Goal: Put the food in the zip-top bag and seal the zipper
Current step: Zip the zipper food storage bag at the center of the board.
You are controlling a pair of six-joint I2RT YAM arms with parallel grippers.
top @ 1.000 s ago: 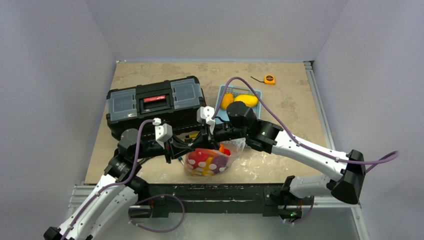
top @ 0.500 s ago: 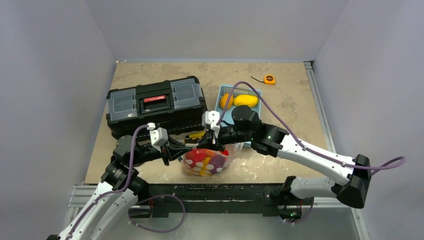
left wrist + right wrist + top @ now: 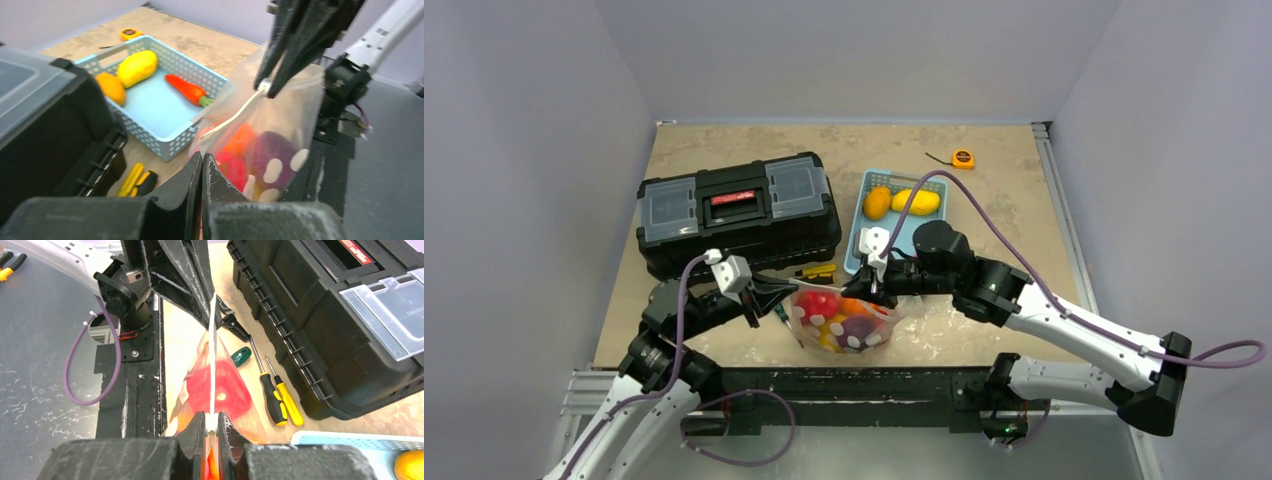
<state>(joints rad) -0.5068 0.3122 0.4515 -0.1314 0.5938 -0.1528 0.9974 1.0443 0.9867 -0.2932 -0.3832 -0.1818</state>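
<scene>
The zip-top bag (image 3: pixel 844 322) hangs stretched between my grippers at the table's near edge, with red, orange and purple food (image 3: pixel 819 304) inside. My left gripper (image 3: pixel 774 298) is shut on the bag's left top corner (image 3: pixel 202 159). My right gripper (image 3: pixel 879 287) is shut on the white slider of the zipper (image 3: pixel 213 365), well along the strip toward the right. The strip runs taut and straight from my right gripper (image 3: pixel 212 418) to the left fingers (image 3: pixel 192 285). An orange piece (image 3: pixel 877 202), a yellow piece (image 3: pixel 917 201) and a carrot (image 3: pixel 187 90) lie in the blue basket (image 3: pixel 860 222).
A black toolbox (image 3: pixel 734 208) stands behind the left arm. Screwdrivers (image 3: pixel 277 395) lie on the table between the toolbox and the bag. An orange tape measure (image 3: pixel 963 158) sits at the far right. The table's front rail (image 3: pixel 854 385) is just below the bag.
My right gripper has slid to the right along the zipper, away from the left gripper. The bag has stretched wider. The left gripper has shifted slightly left.
</scene>
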